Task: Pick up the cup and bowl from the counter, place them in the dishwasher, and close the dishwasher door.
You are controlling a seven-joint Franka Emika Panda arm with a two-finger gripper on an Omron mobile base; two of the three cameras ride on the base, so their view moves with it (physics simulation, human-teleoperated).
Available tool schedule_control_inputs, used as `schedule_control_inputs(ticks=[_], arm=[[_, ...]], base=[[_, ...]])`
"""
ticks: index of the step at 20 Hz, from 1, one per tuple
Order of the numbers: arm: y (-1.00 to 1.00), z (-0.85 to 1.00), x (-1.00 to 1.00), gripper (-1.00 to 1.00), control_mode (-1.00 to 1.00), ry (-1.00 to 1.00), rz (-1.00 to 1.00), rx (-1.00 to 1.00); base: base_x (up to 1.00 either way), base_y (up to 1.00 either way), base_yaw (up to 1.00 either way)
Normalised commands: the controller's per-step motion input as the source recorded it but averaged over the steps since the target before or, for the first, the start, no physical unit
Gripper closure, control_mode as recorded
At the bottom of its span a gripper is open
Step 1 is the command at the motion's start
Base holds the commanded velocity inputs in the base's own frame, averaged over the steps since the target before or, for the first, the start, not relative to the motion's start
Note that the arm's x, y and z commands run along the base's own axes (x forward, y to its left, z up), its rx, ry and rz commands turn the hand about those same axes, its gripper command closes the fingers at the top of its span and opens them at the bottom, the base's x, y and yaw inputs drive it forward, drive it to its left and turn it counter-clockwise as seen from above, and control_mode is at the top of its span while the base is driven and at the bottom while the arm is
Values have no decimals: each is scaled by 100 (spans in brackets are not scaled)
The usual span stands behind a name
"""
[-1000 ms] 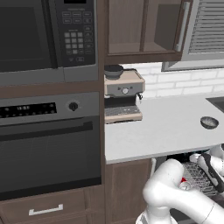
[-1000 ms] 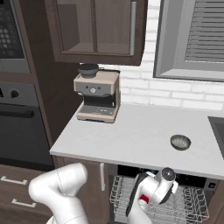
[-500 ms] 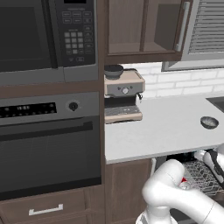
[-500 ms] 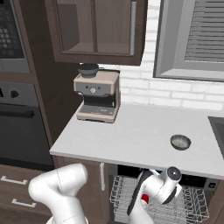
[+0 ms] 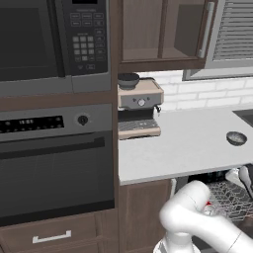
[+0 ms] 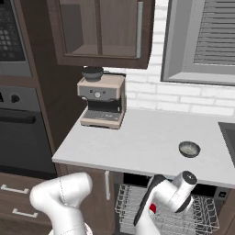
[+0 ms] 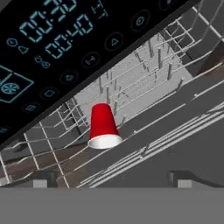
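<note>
A red cup (image 7: 104, 127) lies on its side in the grey wire rack (image 7: 144, 74) of the dishwasher, under the dark control strip (image 7: 52, 43) with bluish lights. My gripper (image 7: 111, 181) is open and empty, back from the cup. In the right base view my hand (image 6: 185, 180) hangs just under the counter's front edge, above the pulled-out rack (image 6: 204, 215). The small dark bowl (image 6: 189, 148) (image 5: 236, 138) sits on the light counter (image 6: 137, 137) (image 5: 188, 138), up and to the right of the hand. The dishwasher door is open.
An espresso machine (image 6: 102, 101) (image 5: 139, 106) stands at the counter's back left. A black wall oven (image 5: 54, 163) and a microwave (image 5: 49, 39) fill the tall unit on the left. Upper cabinets (image 6: 101, 32) hang over the counter, and a sink edge (image 6: 229, 133) shows at the far right.
My hand has moved right and slightly up over the rack, away from the cup. The bowl has stayed in place on the counter.
</note>
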Motion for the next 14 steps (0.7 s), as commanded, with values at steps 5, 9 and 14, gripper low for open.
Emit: schedule_control_inputs(ticks=[5, 9, 14], arm=[[-10, 39, -29, -100, -100, -32, 0, 9], [-21, 95, 7, -100, -100, -18, 0, 0], [-24, 100, 7, -100, -100, -5, -5, 0]], base=[[0, 0, 0], [0, 0, 0], [0, 0, 0]])
